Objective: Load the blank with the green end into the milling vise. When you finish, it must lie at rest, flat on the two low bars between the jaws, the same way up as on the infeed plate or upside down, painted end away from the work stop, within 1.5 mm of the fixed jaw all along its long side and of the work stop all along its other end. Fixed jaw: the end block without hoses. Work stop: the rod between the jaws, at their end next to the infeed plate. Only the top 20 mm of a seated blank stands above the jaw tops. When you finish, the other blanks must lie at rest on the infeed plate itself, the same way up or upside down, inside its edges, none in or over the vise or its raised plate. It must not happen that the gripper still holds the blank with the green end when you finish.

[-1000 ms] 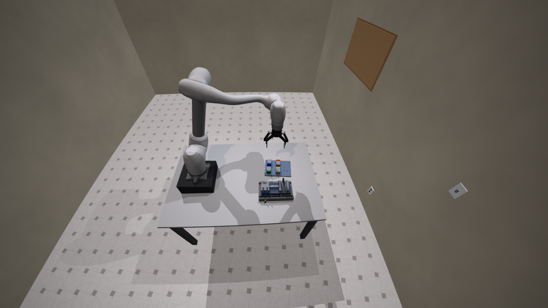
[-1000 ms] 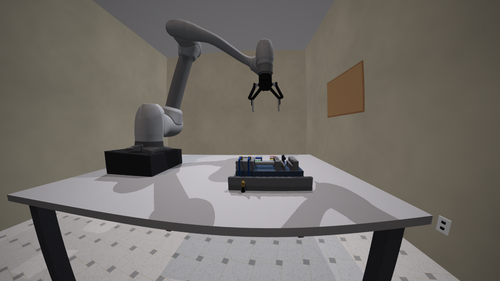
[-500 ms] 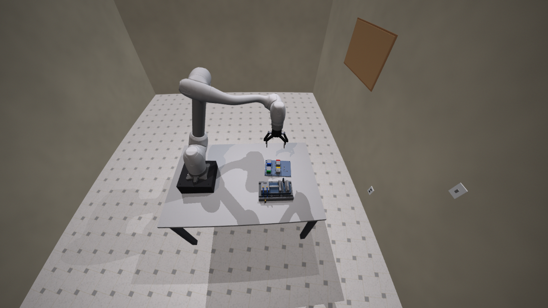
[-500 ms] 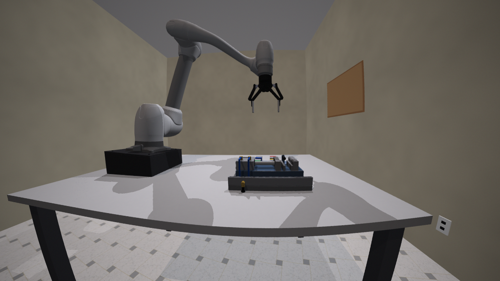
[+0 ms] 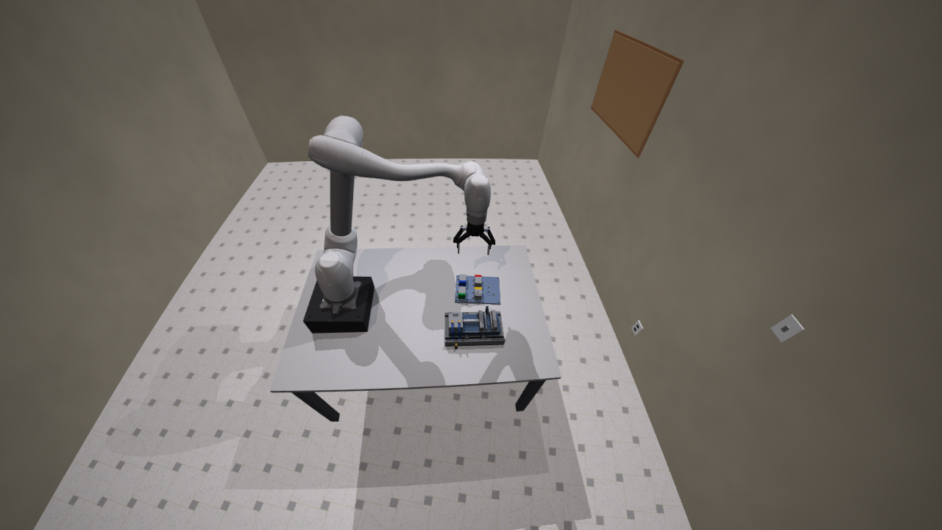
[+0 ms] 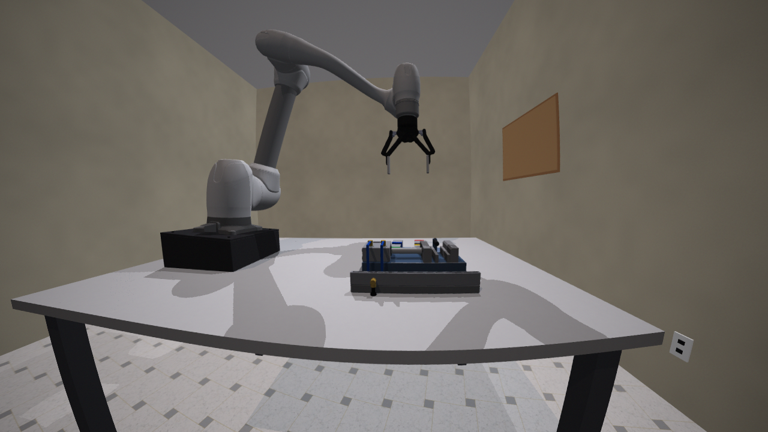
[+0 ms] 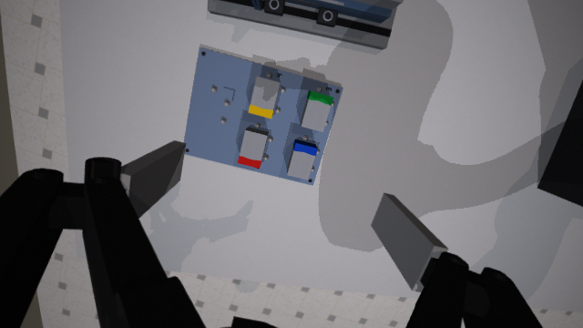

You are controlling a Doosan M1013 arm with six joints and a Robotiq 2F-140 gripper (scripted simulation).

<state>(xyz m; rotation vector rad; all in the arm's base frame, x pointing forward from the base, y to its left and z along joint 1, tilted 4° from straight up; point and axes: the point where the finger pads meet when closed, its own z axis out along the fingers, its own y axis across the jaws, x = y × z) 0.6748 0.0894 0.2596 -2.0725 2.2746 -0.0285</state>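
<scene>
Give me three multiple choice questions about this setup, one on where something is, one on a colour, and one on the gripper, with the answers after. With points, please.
1. In the wrist view, which blank is nearest the milling vise's side of the plate at the right?
A. red-ended
B. green-ended
C. blue-ended

2. What colour is the infeed plate?
A. orange
B. white
C. blue

3. How does the gripper stand?
A. open
B. shut on a blank
C. shut on nothing

Answers:
1: B, the green-ended blank (image 7: pixel 317 114) sits above the blue-ended blank (image 7: pixel 302 161), toward the milling vise (image 5: pixel 473 327) (image 6: pixel 413 263) (image 7: pixel 301 20).
2: C, the infeed plate (image 5: pixel 494 290) (image 7: pixel 205 109) is plainly blue.
3: A, the gripper (image 5: pixel 474 250) (image 6: pixel 408 172) (image 7: pixel 283 187) has its fingers spread wide.
</scene>
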